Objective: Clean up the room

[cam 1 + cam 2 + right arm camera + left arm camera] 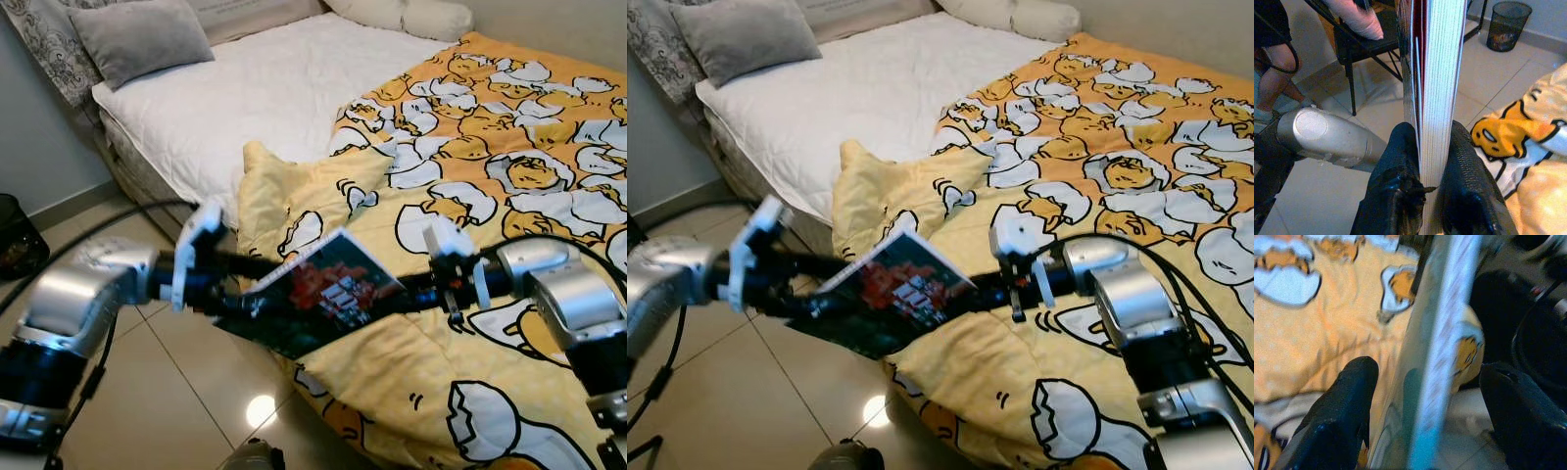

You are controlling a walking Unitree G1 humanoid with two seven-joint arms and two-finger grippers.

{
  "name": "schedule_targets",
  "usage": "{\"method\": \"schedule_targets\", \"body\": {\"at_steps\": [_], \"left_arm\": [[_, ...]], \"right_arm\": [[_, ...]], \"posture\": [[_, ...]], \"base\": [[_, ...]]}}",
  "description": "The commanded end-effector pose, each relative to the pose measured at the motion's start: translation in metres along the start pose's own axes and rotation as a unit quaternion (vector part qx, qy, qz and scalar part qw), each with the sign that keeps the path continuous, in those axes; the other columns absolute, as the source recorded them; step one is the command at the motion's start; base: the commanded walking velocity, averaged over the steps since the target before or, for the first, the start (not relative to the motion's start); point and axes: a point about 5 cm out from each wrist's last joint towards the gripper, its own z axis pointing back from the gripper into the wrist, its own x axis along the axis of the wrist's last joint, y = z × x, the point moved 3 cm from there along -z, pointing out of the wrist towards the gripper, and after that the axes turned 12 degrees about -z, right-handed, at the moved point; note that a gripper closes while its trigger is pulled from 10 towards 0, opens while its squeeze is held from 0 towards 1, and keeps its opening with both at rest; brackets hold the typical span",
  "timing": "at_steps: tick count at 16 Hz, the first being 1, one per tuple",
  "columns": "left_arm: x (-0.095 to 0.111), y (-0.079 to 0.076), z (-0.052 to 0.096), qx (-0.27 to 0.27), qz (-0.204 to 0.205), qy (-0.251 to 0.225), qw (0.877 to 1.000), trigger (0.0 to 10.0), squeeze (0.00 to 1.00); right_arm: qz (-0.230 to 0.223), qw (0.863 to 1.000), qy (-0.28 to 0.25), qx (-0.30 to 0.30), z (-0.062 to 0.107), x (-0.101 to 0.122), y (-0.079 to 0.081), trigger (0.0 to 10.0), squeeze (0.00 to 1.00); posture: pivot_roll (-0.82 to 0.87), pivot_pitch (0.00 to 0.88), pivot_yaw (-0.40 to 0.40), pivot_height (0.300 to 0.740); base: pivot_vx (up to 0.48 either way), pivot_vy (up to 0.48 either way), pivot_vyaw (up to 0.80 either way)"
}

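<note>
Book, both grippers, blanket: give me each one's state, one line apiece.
book: held in the air, tilted, closed.
right gripper: shut on the book's edge.
left gripper: open, fingers either side of the book.
blanket: rumpled, hanging off the bed.

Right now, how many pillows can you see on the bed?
3: a grey pillow at the bed's left head corner, and two cream pillows side by side at the far end. Others may be outside the picture.
</note>
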Motion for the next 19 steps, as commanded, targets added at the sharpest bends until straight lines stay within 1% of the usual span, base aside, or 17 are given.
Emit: {"method": "schedule_targets", "body": {"at_steps": [1, 2, 3, 5, 7, 8, 9, 10, 11, 13, 16, 17, 19], "left_arm": [[-0.008, 0.0, -0.001, 0.005, -0.004, 0.025, 1.0, 5.5, 0.0], [-0.019, 0.003, -0.003, 0.012, -0.003, 0.059, 0.998, 0.0, 0.0], [-0.019, 0.005, -0.005, 0.019, -0.002, 0.058, 0.998, 0.0, 0.0], [-0.011, 0.008, -0.006, 0.029, 0.002, 0.03, 0.999, 0.0, 0.0], [-0.008, 0.012, -0.009, 0.045, -0.001, 0.027, 0.999, 0.0, 0.0], [-0.009, 0.014, -0.012, 0.054, -0.012, 0.04, 0.998, 0.0, 0.0], [-0.009, 0.012, -0.016, 0.055, -0.038, 0.046, 0.997, 0.0, 0.0], [-0.008, 0.012, -0.018, 0.057, -0.051, 0.042, 0.996, 0.0, 0.0], [-0.007, 0.013, -0.02, 0.068, -0.054, 0.032, 0.996, 0.0, 0.0], [-0.007, 0.013, -0.023, 0.077, -0.045, 0.021, 0.996, 0.0, 0.0], [-0.003, 0.013, -0.023, 0.088, -0.047, -0.005, 0.995, 0.0, 0.0], [-0.001, 0.011, -0.023, 0.087, -0.039, -0.018, 0.995, 0.0, 0.0], [0.001, 0.008, -0.022, 0.087, -0.038, -0.029, 0.995, 0.0, 0.0]], "right_arm": [[0.021, 1.0, -0.017, 0.009, 0.003, 0.014, 0.003, 0.0, 0.0], [0.023, 1.0, -0.018, 0.011, 0.003, 0.016, 0.004, 0.0, 0.0], [0.024, 0.999, -0.018, 0.012, 0.003, 0.016, 0.004, 0.0, 0.0], [0.022, 0.999, -0.018, 0.015, 0.004, 0.015, 0.005, 0.0, 0.0], [0.019, 1.0, -0.016, 0.017, 0.003, 0.014, 0.006, 0.0, 0.0], [0.018, 1.0, -0.016, 0.019, 0.003, 0.013, 0.006, 0.0, 0.0], [0.017, 1.0, -0.016, 0.021, 0.001, 0.013, 0.007, 0.0, 0.0], [0.016, 0.999, -0.016, 0.022, 0.0, 0.013, 0.007, 0.0, 0.0], [0.016, 0.999, -0.017, 0.024, -0.001, 0.013, 0.007, 0.0, 0.0], [0.016, 0.999, -0.017, 0.026, -0.002, 0.014, 0.008, 0.0, 0.0], [0.016, 0.999, -0.017, 0.025, -0.002, 0.013, 0.008, 0.0, 0.0], [0.015, 0.999, -0.018, 0.025, -0.001, 0.013, 0.008, 0.0, 0.0], [0.014, 0.999, -0.019, 0.024, -0.002, 0.013, 0.008, 0.0, 0.0]], "posture": [[-0.04, 0.0, 0.054, 0.74], [-0.04, 0.0, 0.056, 0.74], [-0.04, 0.0, 0.057, 0.74], [-0.04, 0.0, 0.057, 0.74], [-0.04, 0.0, 0.058, 0.74], [-0.04, 0.0, 0.058, 0.74], [-0.04, 0.0, 0.058, 0.74], [-0.04, 0.0, 0.059, 0.74], [-0.03, 0.0, 0.058, 0.74], [-0.03, 0.0, 0.058, 0.74], [-0.04, 0.0, 0.06, 0.74], [-0.04, 0.0, 0.06, 0.74], [-0.04, 0.0, 0.061, 0.74]], "base": [[0.0, 0.0, 0.0], [0.0, 0.0, 0.0], [0.0, 0.0, 0.0], [0.0, 0.0, 0.0], [0.0, 0.0, 0.0], [0.0, 0.0, 0.0], [0.0, 0.0, 0.0], [0.0, 0.0, 0.0], [0.0, 0.0, 0.0], [0.0, 0.0, 0.0], [0.0, 0.0, 0.0], [0.0, 0.0, 0.0], [0.0, 0.0, 0.0]]}}
